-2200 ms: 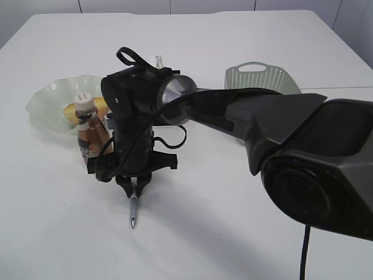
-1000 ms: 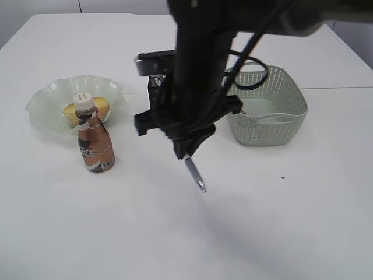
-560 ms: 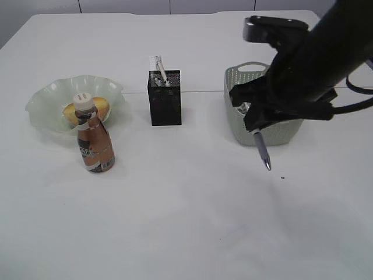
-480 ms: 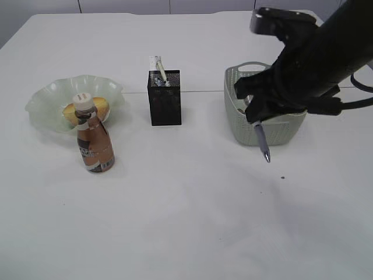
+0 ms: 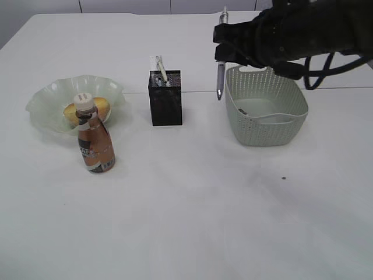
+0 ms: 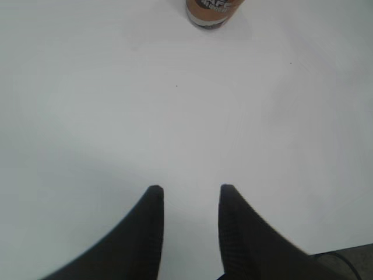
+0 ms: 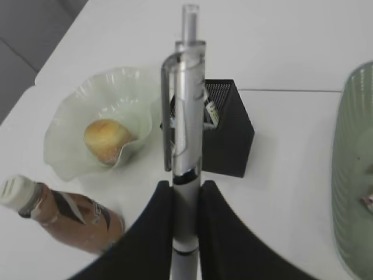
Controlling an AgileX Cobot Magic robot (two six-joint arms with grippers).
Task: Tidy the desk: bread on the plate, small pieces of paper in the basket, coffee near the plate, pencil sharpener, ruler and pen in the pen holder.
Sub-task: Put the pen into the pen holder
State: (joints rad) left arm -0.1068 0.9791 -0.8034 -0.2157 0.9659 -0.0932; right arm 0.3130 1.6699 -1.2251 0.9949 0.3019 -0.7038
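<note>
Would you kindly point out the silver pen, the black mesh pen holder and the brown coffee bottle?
Silver pen (image 7: 185, 151): right wrist view, on its barrel.
Black square mesh pen holder (image 5: 166, 105): exterior view, on its front wall.
Brown coffee bottle with white cap (image 5: 96, 149): exterior view, on its label.

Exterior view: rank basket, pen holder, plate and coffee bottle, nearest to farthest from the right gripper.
Right gripper is shut on the silver pen, held upright.
1. Pale grey-green perforated plastic basket: just below and to its right.
2. Black square mesh pen holder: to its left, mid-desk.
3. Pale green ruffled glass plate: far left.
4. Brown coffee bottle with white cap: far left, in front of the plate; too close to rank against it.
</note>
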